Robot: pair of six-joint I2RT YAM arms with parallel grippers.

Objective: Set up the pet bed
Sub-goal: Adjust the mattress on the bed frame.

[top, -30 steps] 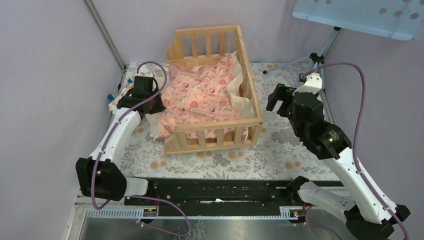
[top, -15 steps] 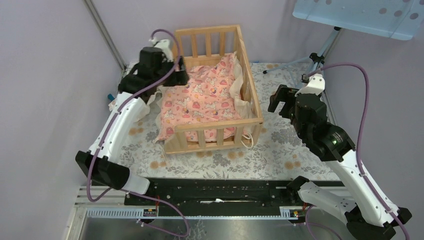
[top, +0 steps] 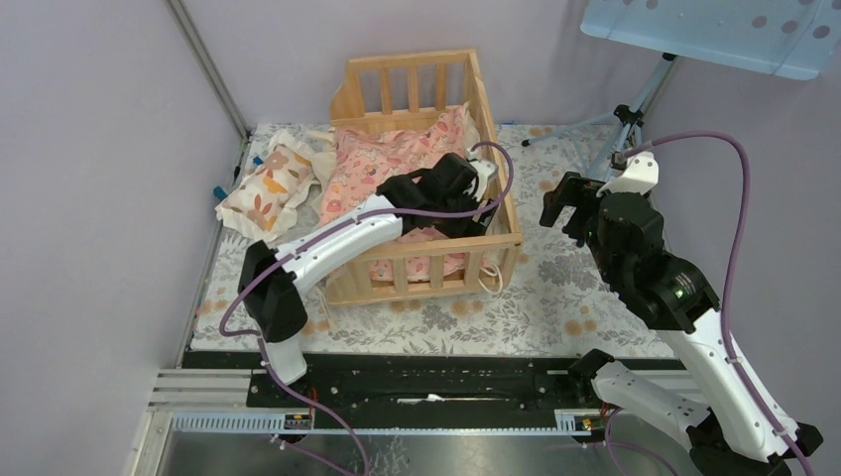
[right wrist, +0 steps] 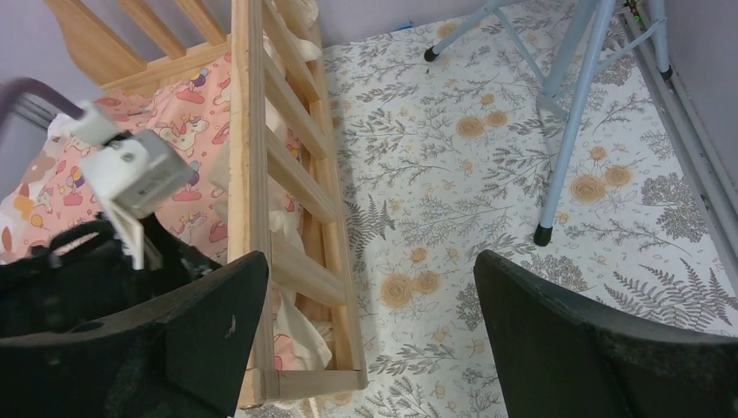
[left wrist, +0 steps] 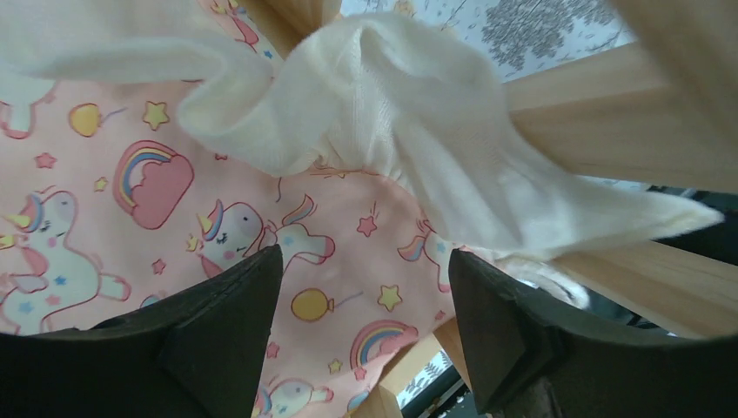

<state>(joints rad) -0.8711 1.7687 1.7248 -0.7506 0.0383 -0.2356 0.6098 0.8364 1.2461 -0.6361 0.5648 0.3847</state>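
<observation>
Step, likely cushion-seating: light slatted natural-wood pet bed (top: 436,245) sits upper centre; your left gripper (left wrist: 364,270), released, hovers over the bunched cream ruffle (left wrist: 392,113) of the pink unicorn-print cushion (left wrist: 113,174), right gripper (top: 561,204) released outside; next, tuck that ruffle.

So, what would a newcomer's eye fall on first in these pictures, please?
The wooden pet bed stands mid-scene, a pink unicorn cushion rumpled inside it. The left gripper reaches into its near right corner, jaws open over the cushion; a small leaf-print pillow lies outside, to its left.
</observation>
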